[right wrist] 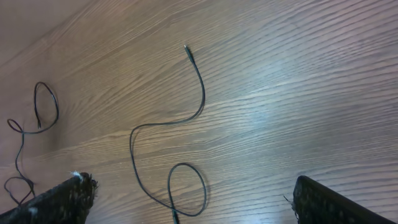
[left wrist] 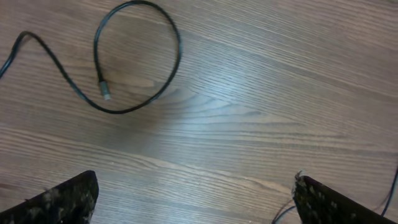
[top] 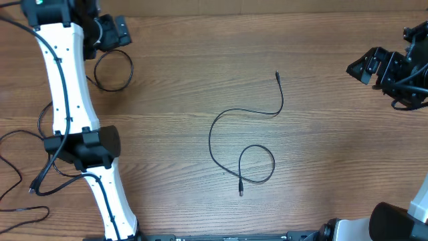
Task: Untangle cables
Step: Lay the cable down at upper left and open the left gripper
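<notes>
One thin black cable (top: 210,144) lies alone mid-table in an S-curve, with a plug at the far end and a loop near its front plug. It also shows in the right wrist view (right wrist: 203,93). A second thin cable (top: 131,69) lies in a loop at the back left, just below my left gripper (top: 117,32). In the left wrist view this loop (left wrist: 179,53) has its plug end inside the ring. My left gripper (left wrist: 196,202) is open and empty above bare wood. My right gripper (top: 366,65) is at the far right, open and empty (right wrist: 193,202).
The left arm (top: 67,80) runs down the left side of the wooden table (top: 334,147), with thicker black robot wires (top: 20,167) beside it. The second cable shows small at the left edge of the right wrist view (right wrist: 56,106). The arm bases sit along the front edge.
</notes>
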